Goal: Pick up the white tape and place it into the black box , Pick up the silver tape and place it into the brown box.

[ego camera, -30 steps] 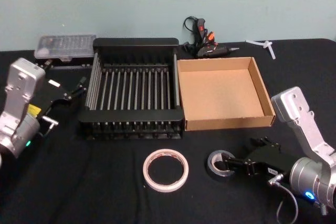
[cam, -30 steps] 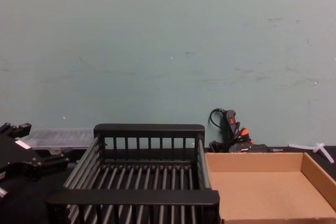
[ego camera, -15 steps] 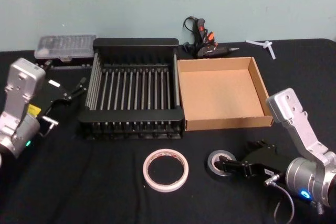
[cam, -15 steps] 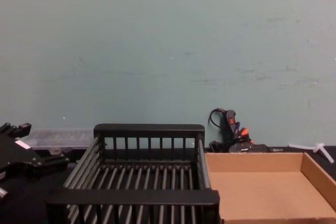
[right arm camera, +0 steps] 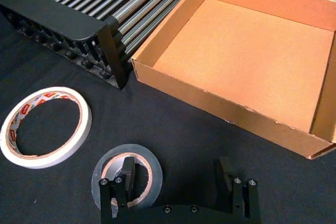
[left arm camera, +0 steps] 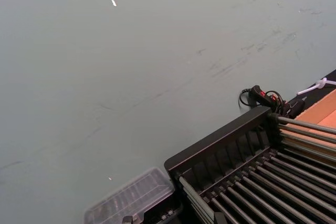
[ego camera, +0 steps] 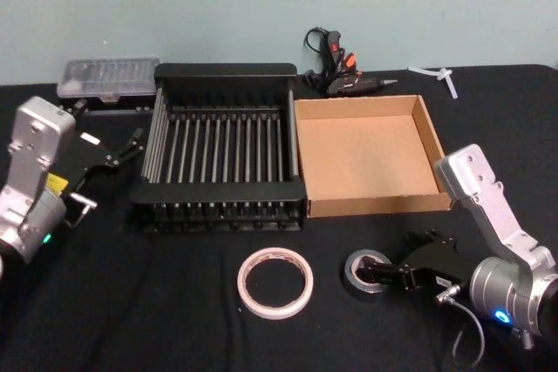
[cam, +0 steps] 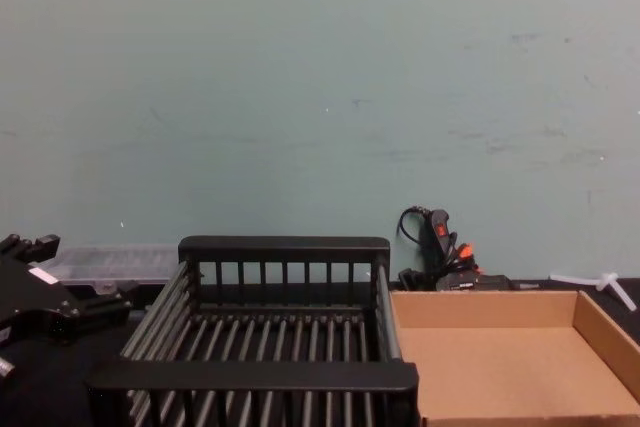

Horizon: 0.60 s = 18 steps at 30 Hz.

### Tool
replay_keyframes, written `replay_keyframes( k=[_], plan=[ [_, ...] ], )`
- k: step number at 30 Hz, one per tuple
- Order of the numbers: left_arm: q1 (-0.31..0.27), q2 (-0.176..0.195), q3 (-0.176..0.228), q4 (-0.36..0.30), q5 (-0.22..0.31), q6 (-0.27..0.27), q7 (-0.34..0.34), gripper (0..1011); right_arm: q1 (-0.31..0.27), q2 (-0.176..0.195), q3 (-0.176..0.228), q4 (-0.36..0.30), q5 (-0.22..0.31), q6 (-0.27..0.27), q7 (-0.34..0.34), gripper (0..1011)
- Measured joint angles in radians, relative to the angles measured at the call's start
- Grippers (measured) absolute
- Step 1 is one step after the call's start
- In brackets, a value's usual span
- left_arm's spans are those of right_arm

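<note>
Black left gripper (ego camera: 118, 156) was noted parked at mid-left of the head view, its fingers open. White tape (ego camera: 275, 282) lay flat at lower centre. Silver tape (ego camera: 368, 271) was straddled by the right gripper (ego camera: 384, 277), spread wide, one finger inside the core. Closure on the roll's wall was judged advisable before lifting toward the brown box (ego camera: 366, 206).

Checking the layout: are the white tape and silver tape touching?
Apart. The right wrist view shows black table between the white tape and the silver tape.
</note>
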Motion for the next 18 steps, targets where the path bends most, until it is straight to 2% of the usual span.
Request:
replay_keyframes(
  k=[18],
  plan=[
    [0.0, 0.0, 0.0, 0.0, 0.0, 0.0, 0.0, 1001, 0.009, -0.018, 0.0, 0.02, -0.04, 0.002, 0.033, 1002]
  ],
)
